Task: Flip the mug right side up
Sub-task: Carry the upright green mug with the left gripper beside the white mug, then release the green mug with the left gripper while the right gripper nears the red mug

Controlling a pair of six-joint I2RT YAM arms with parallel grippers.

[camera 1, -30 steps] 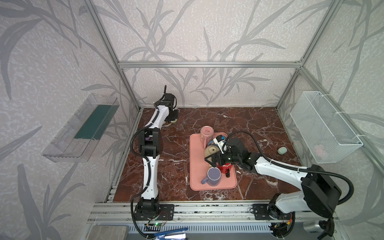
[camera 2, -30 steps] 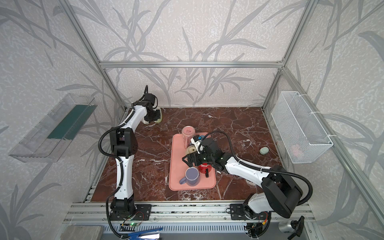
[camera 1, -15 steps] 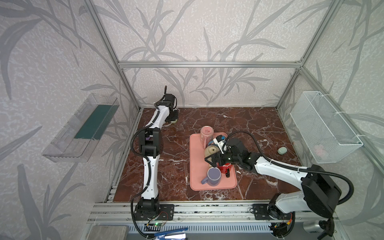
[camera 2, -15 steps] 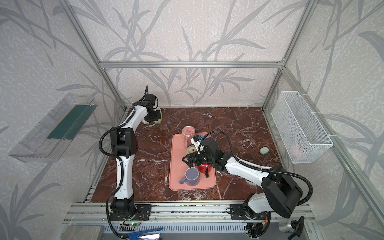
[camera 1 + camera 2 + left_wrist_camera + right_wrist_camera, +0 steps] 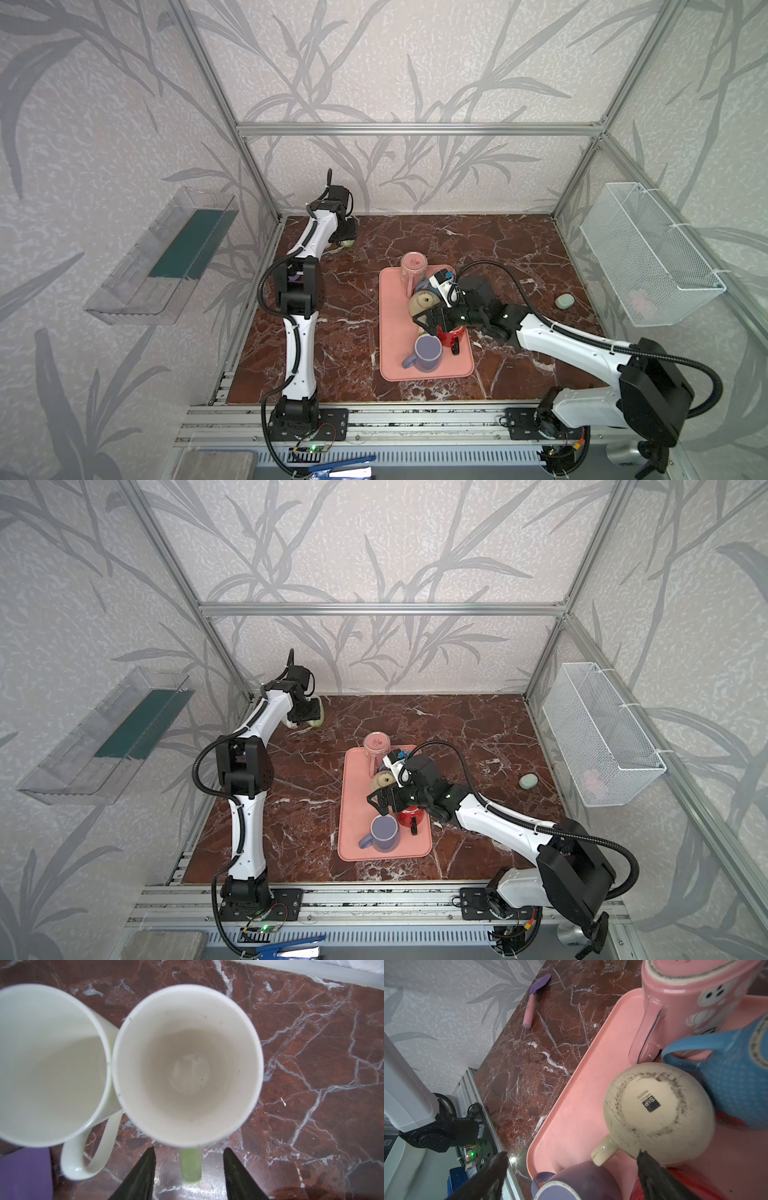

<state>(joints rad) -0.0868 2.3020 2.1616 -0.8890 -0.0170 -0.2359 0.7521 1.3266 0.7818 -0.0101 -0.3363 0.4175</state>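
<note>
Pink tray [image 5: 395, 324] holds cream mug [image 5: 423, 302]; base up.

**Mug states and positions**

Cream mug [image 5: 658, 1113] stands inverted on the pink tray [image 5: 395, 332], scuffed base ring and black stamp uppermost, handle toward 6 o'clock in both top views, near the purple mug [image 5: 428, 352]; purple mug stands inverted at the tray's 6 o'clock end, base up, handle toward 8 o'clock; pink mug [image 5: 413, 266] stands inverted at the tray's 12 o'clock end; blue mug [image 5: 726, 1084] sits base up just beside the cream mug; pale mug with green handle [image 5: 187, 1064] stands upright and empty on the marble top [image 5: 311, 1084], at 10 o'clock from the tray, rim touching a white mug [image 5: 47, 1064], also upright.
</note>
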